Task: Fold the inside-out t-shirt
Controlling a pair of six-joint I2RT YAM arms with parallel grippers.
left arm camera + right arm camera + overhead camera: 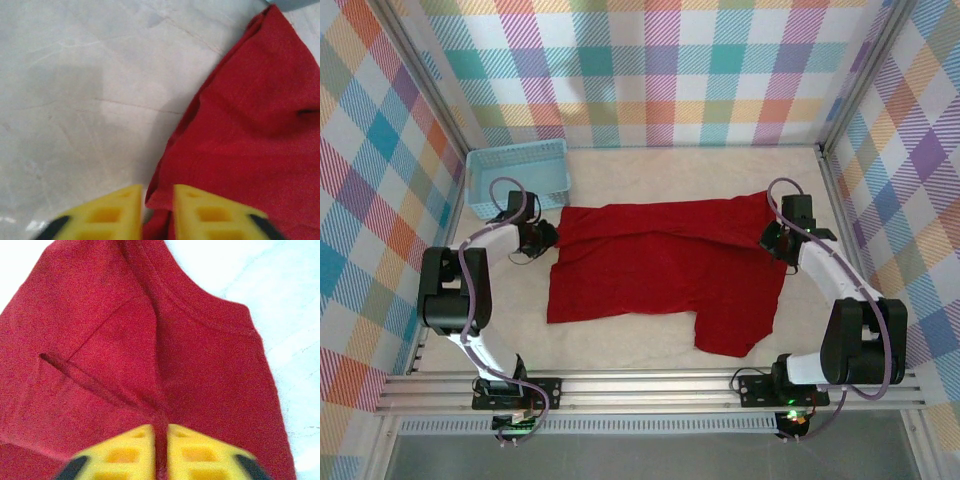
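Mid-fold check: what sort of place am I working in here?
Likely a lab test cell: plaid panels wall in a pale tabletop, an aluminium rail runs along its near edge, and a red t-shirt lies near a light-blue basket.

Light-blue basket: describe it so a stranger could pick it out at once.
On the pale table, look to the far left corner. The light-blue rectangular plastic basket sits there, just beyond the spread red cloth t-shirt. Unlike the shirt, it is blue and rigid-walled.
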